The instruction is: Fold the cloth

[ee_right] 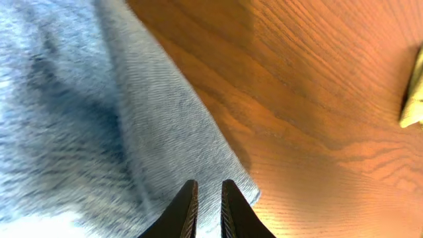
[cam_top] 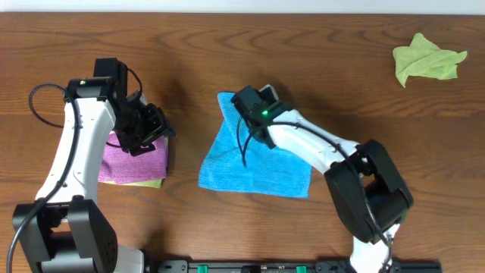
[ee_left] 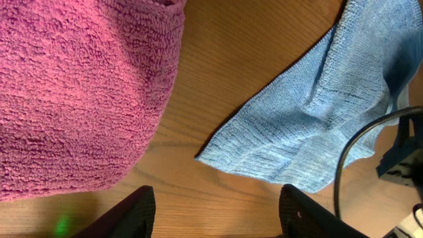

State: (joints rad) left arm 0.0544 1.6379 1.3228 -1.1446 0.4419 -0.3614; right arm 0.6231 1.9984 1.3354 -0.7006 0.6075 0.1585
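Right claw [ee_right: 209,186] of mine stood almost closed, its two fingers leaving only a thin slit between them, right at the edge of the cloth [cam_top: 254,163]. Whether a pinch of fabric sat in that slit I could not tell. Seen from overhead, that claw was over the cloth's far right corner, where the fabric rose in a ridge and looked drawn up off the table [cam_top: 341,68].

The cloth lay in the middle of the table, mostly flat, its near edge running fairly straight and its left side slanting in toward the far side.

My left claw [ee_left: 217,195] was spread wide with nothing between its fingers. It hung by the right edge of a purple cloth [cam_top: 125,159], with bare wood below it and the blue corner beyond. The purple cloth lay folded at the left of the table, on top of a yellow-green cloth [cam_top: 151,183] whose edge showed along its near side. A crumpled green cloth [cam_top: 428,61] sat at the far right, well apart from everything else.
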